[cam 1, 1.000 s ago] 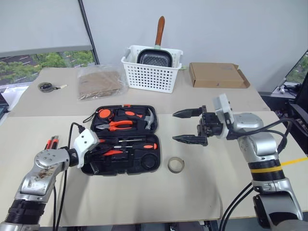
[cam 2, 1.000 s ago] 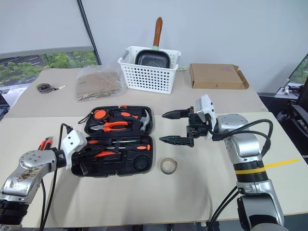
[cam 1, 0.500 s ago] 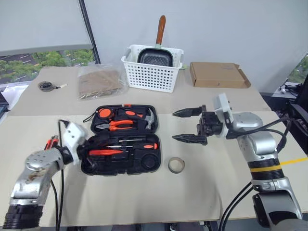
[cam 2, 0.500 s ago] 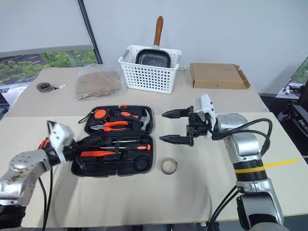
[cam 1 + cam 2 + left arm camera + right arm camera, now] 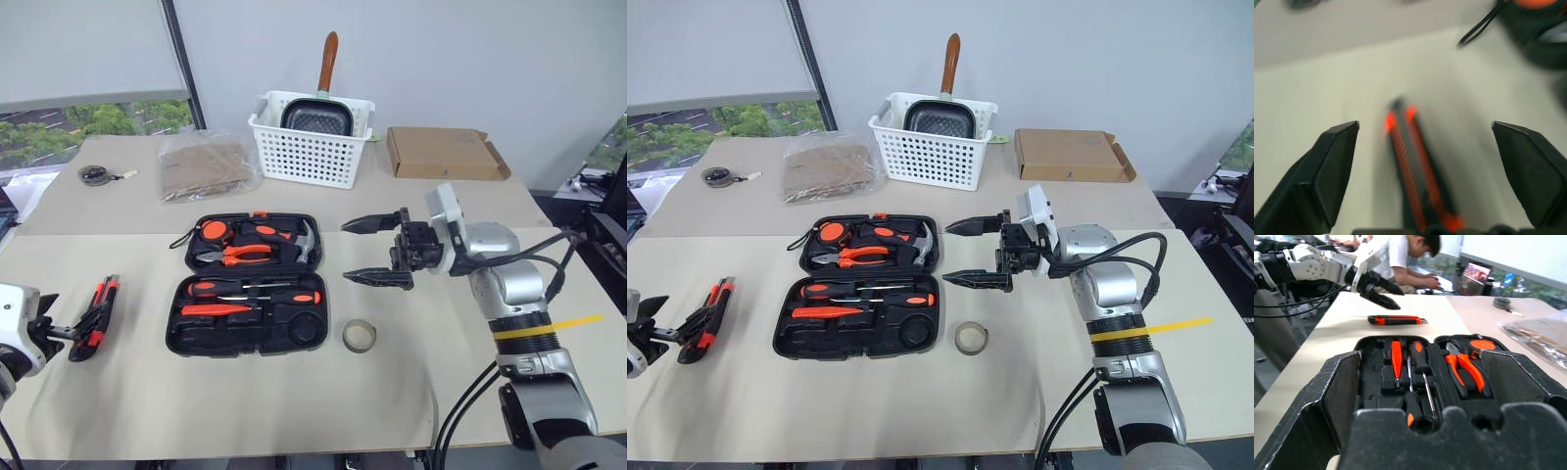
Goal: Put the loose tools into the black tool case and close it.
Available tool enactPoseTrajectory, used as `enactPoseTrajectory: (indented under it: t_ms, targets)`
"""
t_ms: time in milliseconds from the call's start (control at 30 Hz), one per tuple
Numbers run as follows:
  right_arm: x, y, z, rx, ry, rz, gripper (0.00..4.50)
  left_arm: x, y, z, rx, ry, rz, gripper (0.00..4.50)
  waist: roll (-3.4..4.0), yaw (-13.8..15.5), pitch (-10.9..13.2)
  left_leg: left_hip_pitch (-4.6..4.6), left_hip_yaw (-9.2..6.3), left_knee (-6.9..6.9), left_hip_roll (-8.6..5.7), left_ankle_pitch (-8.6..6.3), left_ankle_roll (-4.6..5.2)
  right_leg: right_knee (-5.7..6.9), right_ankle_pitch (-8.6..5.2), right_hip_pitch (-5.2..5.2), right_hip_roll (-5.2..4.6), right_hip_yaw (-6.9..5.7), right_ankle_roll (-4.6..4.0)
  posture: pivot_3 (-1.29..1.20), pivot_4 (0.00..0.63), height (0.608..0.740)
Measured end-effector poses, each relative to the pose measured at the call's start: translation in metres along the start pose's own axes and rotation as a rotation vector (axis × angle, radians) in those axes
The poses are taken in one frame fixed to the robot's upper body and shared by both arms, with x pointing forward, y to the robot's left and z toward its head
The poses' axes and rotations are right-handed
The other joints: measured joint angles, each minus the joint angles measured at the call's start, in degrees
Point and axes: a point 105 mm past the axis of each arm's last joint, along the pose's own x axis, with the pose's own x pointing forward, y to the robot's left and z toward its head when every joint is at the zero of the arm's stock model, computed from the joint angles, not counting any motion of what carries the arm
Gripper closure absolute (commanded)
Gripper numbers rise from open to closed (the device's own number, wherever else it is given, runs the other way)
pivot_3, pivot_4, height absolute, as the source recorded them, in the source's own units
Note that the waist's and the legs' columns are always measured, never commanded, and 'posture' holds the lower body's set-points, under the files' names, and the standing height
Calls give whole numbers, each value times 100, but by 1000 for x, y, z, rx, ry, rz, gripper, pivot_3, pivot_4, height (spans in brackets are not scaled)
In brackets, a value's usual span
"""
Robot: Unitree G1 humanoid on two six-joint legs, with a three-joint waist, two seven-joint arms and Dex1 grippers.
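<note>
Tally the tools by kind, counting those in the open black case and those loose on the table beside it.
screwdrivers: 2
slim orange tool: 1
pliers: 1
hammer: 1
tape measure: 1
utility knife: 1
tape ring: 1
Total: 8

I see a black tool case (image 5: 247, 285) holding orange-and-black tools, an orange-black utility knife (image 5: 96, 304), a white perforated basket (image 5: 311, 142) and a beige tabletop (image 5: 294, 392).
</note>
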Motion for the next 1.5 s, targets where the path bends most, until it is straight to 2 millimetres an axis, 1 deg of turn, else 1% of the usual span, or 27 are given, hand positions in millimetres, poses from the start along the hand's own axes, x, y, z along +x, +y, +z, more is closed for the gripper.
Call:
enactPoseTrajectory:
  t_ms: [33,100,200,267,300,333,367,400,433,500,533,633,733,767,800,833,867,900,967,1000,1067,1133,1167,1233,1300,1367,1500]
  targets:
    - [1,0,0,1,0,5,0,0,0,-2,-5,5,3,33,0,11,0,-1,-2,0,0,0,-2,0,0,0,0,-2,0,0,150,700]
    - [2,1,-2,5,0,16,0,3,-4,-13,-22,47,-3,33,0,18,0,-2,-2,0,0,1,-2,1,0,-1,1,-2,-1,0,150,700]
    - [1,1,-3,11,2,16,0,10,-10,-33,-56,130,-17,33,-2,7,-1,-7,1,0,0,6,7,2,2,-6,3,0,-3,0,150,700]
    - [0,1,-3,11,6,16,0,13,-10,-34,-73,142,-16,33,-1,8,-2,-4,1,-1,0,16,24,3,9,-5,3,-1,-16,0,150,700]
    - [0,1,-3,11,6,16,0,15,-10,-34,-84,146,-18,581,2,12,-2,-4,0,-1,0,15,23,3,10,-5,2,-1,-16,0,150,700]
    - [0,1,-3,11,6,16,0,15,-11,-35,-93,147,-22,718,3,13,-2,-4,0,-1,0,16,22,4,10,-6,2,0,-16,0,150,700]
    - [0,1,-3,11,6,16,0,17,-12,-35,-110,149,-30,1211,3,11,-2,-3,0,-1,1,14,14,5,9,-5,2,-1,-15,0,150,700]
    - [0,1,-3,11,6,16,0,17,-12,-35,-122,149,-33,1464,3,9,-2,-2,0,-1,2,14,11,6,8,-5,2,0,-14,0,150,700]
    - [0,1,-3,11,6,15,0,19,-12,-34,-136,150,-34,1950,3,7,-2,-1,0,-1,2,12,4,6,6,-6,2,0,-9,0,150,700]
    - [1,1,-2,9,6,15,0,20,-10,-35,-148,151,-23,2640,3,6,-2,1,-1,-1,3,12,-1,7,6,-6,3,-1,-9,0,150,700]
    - [1,1,-2,6,7,15,0,20,-9,-35,-153,151,-19,2737,4,5,-2,3,0,-1,3,12,-2,9,6,-6,2,0,-9,0,150,700]
    - [0,1,-2,6,7,12,0,20,-9,-34,-153,148,-18,2734,4,4,-2,2,-1,-1,4,9,-11,9,7,-7,3,-1,-10,0,150,700]
    - [0,0,-2,6,8,10,0,22,-11,-28,-154,108,-29,2734,1,6,-1,-6,-1,-1,4,9,-11,7,8,-12,3,-1,-12,0,150,700]
    - [0,0,-2,5,10,8,0,24,-16,-19,-159,52,-66,2734,-3,14,-1,-11,-2,0,3,9,-11,6,14,-13,2,-3,-23,0,150,700]
    - [-1,0,-2,5,13,7,0,25,-24,-4,-151,-16,-126,2734,-11,25,2,-17,-4,0,2,9,-11,3,25,-14,0,-6,-41,0,150,700]
    - [-1,0,-2,4,13,6,0,25,-33,12,-134,-79,-189,2734,-20,33,1,-21,-6,1,1,8,-11,-2,27,-14,-1,-8,-45,0,150,700]
    - [-1,0,-1,2,13,7,0,23,-47,33,-113,-159,-284,2734,-23,35,1,-23,-6,2,-1,6,-9,-5,28,-13,-3,-8,-46,0,150,700]
    - [-1,1,-1,-1,13,8,0,22,-57,45,-87,-201,-350,2734,-24,31,0,-23,-4,2,-3,6,-9,-6,28,-12,-4,-6,-47,0,150,700]
    - [-1,1,-1,0,14,6,0,13,-82,70,35,-265,-535,2734,-24,10,-1,-20,2,1,-4,7,-7,-8,27,-12,-2,-4,-45,0,150,700]
    - [-2,1,-2,1,16,3,0,10,-92,76,98,-275,-607,2734,-20,0,0,-19,8,0,-4,16,6,-8,27,-12,0,-3,-44,0,150,700]
    - [-5,1,-3,5,20,-12,0,5,-112,77,206,-257,-763,2734,-16,-31,1,-13,16,-6,0,29,30,-8,22,-14,7,1,-37,0,150,700]
    - [-5,2,-4,7,20,-17,0,3,-127,70,301,-209,-885,2734,-14,-48,3,-13,18,-9,4,28,29,-6,8,-19,15,0,-17,0,150,700]
    - [-6,3,-5,8,21,-18,0,1,-135,63,403,-161,-969,2734,-14,-50,3,-13,16,-10,5,29,29,-5,5,-19,18,-2,-14,0,150,700]
    - [-6,3,-4,4,21,-18,0,0,-140,53,525,-108,-1052,2734,-8,-54,5,-10,20,-11,7,29,29,-4,4,-21,21,1,-14,0,150,700]
    - [-7,4,-4,0,24,-27,0,4,-141,37,651,-45,-1135,2734,-3,-42,9,-11,20,-10,8,29,29,-4,4,-22,21,0,-14,0,150,700]
    - [-8,4,-4,-3,25,-38,0,6,-143,33,678,-38,-1171,2734,-3,-35,9,-12,19,-8,9,30,30,-5,4,-22,19,0,-13,0,150,700]
    - [-7,6,-1,-22,26,-49,0,11,-153,32,752,-61,-1264,2734,-3,4,9,-15,21,-5,4,28,40,-4,4,-21,15,1,-12,0,150,700]
